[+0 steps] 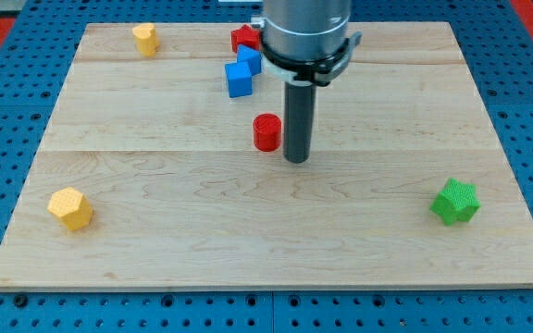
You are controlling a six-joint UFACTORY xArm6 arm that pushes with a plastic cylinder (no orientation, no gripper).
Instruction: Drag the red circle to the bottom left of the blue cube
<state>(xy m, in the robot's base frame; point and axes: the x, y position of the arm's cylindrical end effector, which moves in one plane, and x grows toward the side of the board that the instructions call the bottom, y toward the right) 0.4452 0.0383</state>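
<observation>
The red circle [266, 132] is a short red cylinder near the middle of the wooden board. The blue cube [239, 80] lies above it and a little to the left, with a second blue block [250, 60] touching its upper right. My tip [296, 159] stands just to the right of the red circle, very close to it or touching it. The rod rises from there to the arm's grey wrist at the view's top.
A red block [243, 38] sits at the top, partly behind the arm. A yellow block [145, 38] is at top left, another yellow block [70, 208] at bottom left, and a green block [456, 202] at right. The wooden board [155, 250] lies on a blue pegboard.
</observation>
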